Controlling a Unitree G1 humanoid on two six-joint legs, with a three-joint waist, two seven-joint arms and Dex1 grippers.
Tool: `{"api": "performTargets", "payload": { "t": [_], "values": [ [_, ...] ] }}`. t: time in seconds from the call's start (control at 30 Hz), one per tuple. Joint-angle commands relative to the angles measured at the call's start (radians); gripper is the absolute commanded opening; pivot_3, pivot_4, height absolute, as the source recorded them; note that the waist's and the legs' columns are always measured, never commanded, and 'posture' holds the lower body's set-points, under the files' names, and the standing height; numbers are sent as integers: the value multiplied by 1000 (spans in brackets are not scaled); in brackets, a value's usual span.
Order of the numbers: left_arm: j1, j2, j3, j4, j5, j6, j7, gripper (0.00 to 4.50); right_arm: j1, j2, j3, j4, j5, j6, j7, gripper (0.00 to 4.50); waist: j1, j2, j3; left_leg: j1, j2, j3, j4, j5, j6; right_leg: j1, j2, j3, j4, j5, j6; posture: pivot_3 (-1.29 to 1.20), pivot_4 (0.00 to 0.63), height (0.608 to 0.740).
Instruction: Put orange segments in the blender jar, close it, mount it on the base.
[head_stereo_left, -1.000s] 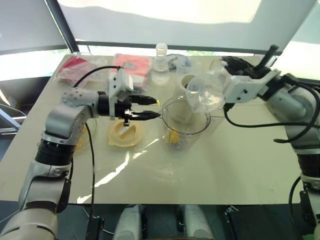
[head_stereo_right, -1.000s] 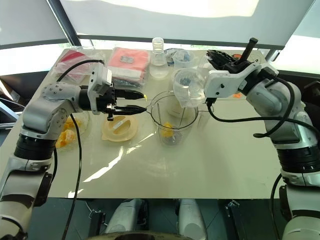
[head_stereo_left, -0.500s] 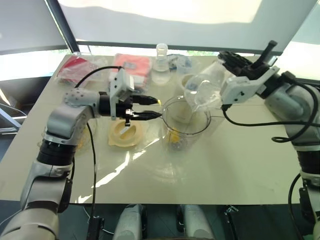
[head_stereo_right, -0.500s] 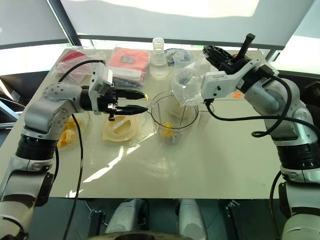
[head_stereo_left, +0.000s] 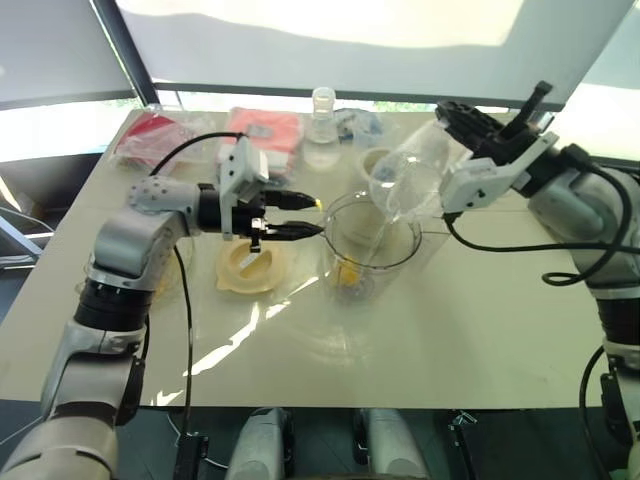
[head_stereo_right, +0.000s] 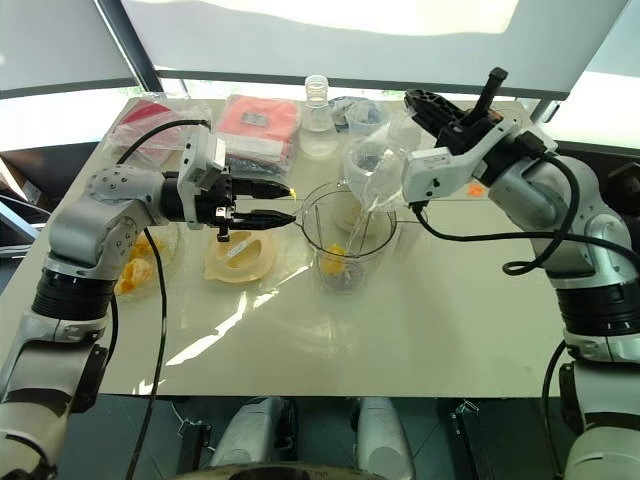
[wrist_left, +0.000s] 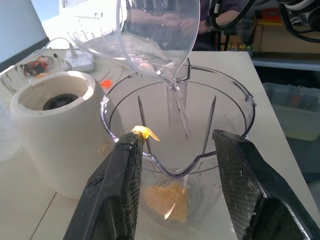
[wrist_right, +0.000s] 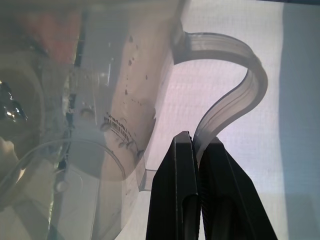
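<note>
We are looking down over a pale table (head_stereo_left: 420, 340), w/ both our arms reaching in toward the middle.

Nearest the centre, the blender jar (head_stereo_left: 372, 248) is standing upright on the table, clear plastic, lid off. Orange segments (head_stereo_left: 350, 275) are lying at its bottom. A thin stream of water (wrist_left: 179, 112) is running into the jar from above.

Our left gripper (head_stereo_left: 308, 216) is hovering level just beside the jar's rim on our left side, fingers apart and grasping nothing; a small yellow scrap (wrist_left: 145, 132) is sticking to one fingertip. Under that arm a flat cream lid (head_stereo_left: 250, 266) is lying on the table. Further left, by the table edge, a clear bowl w/ orange pieces (head_stereo_right: 135, 262) is sitting partly behind the arm.

Our right gripper (wrist_right: 197, 150) is clenched on the handle of a clear measuring jug (head_stereo_left: 408, 183), holding it tilted above the jar's far-right rim so the water is pouring out.

Just behind the jar, the base (wrist_left: 57, 127) is standing, cream-white w/ a dark round socket on top, close to the jar's wall; touching or not, we cannot tell.

Far side of the table: a red packet (head_stereo_left: 265, 135), a clear bag w/ red contents (head_stereo_left: 150, 135), and a small clear flask (head_stereo_left: 322, 130).
</note>
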Motion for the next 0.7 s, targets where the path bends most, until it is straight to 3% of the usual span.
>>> {"api": "performTargets", "payload": {
  "t": [0.03, 0.23, 0.4, 0.57, 0.7],
  "values": [
    [-13, -2, 26, -16, -14, -9, 4, 2268, 13, 40, -79, -15, 112, 80, -1, 50, 0, 0, 0, 0, 0, 0, 0, 0, 0, 0, 0, 0, 0, 0, 0, 0, 150, 740],
    [-15, -7, 23, -5, -7, -17, 4, 2268, 74, 140, -176, -79, 353, 333, 86, 50, 3, -1, -1, 0, 0, -1, 0, 0, 0, 1, 0, -1, 0, 0, 0, 0, 150, 740],
    [-15, -7, 22, -2, -8, -15, 0, 2268, 84, 252, -313, -199, 582, 695, 80, 50, 1, -1, -1, 1, 0, -1, 0, 0, 0, 1, 0, -1, 1, 0, 0, 0, 150, 740],
    [-13, -8, 26, -7, -15, -8, 2, 2268, 100, 324, -475, -274, 662, 983, -53, 50, 5, -1, -1, 1, 1, -2, 0, 0, 0, 1, 0, -2, 1, 0, 0, 0, 150, 740],
    [-16, -24, 36, -30, -40, 13, 17, 2268, 143, 371, -570, -260, 664, 1066, -174, 50, 7, -1, -1, 0, 0, -2, 0, 0, 0, 2, 0, -2, 1, 0, 0, 0, 150, 740]
  ]
}}
